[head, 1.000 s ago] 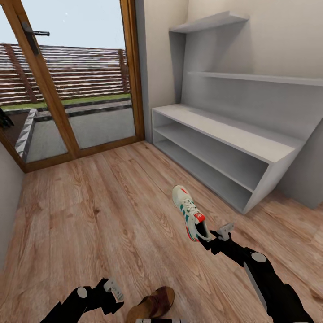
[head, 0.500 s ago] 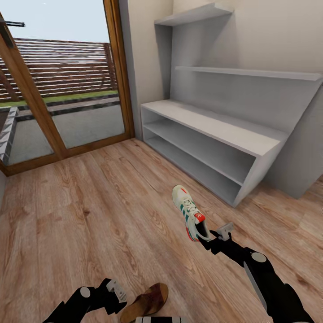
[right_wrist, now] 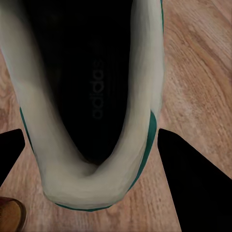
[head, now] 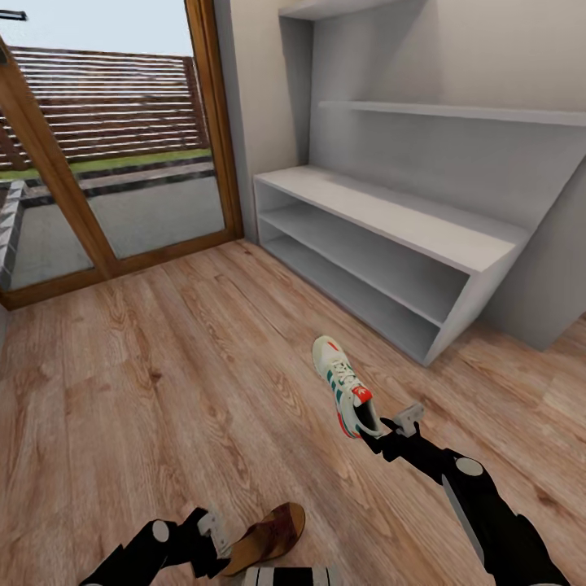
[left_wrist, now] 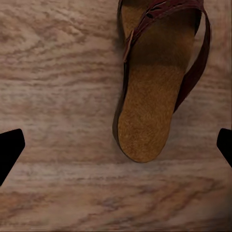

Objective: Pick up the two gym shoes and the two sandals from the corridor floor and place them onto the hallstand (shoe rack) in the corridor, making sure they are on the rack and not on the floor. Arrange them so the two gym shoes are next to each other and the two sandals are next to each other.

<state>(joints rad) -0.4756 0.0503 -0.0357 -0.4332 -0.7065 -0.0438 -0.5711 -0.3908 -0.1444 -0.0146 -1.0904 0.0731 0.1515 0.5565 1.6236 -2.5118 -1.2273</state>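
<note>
Gym shoe (head: 345,397) rides heel-first in the right gripper (head: 376,433), clamped and lifted off the corridor floor (head: 163,374), toe toward the hallstand (head: 391,236) (presumably bound there). Left gripper (left_wrist: 116,145) hangs spread, empty, over a sandal (left_wrist: 152,82).

Light brown plank floor (head: 163,391) with dark knots and wavy grain runs to a glazed door (head: 114,155) in a warm wooden frame, well ahead of the fingers. Through the glass lie a grey paved strip, a band of grass and a slatted brown fence under a pale sky. A plain off-white wall (head: 260,89) stands beside the door frame. Daylight is soft and even, with faint shadows along the foot of the wall.
</note>
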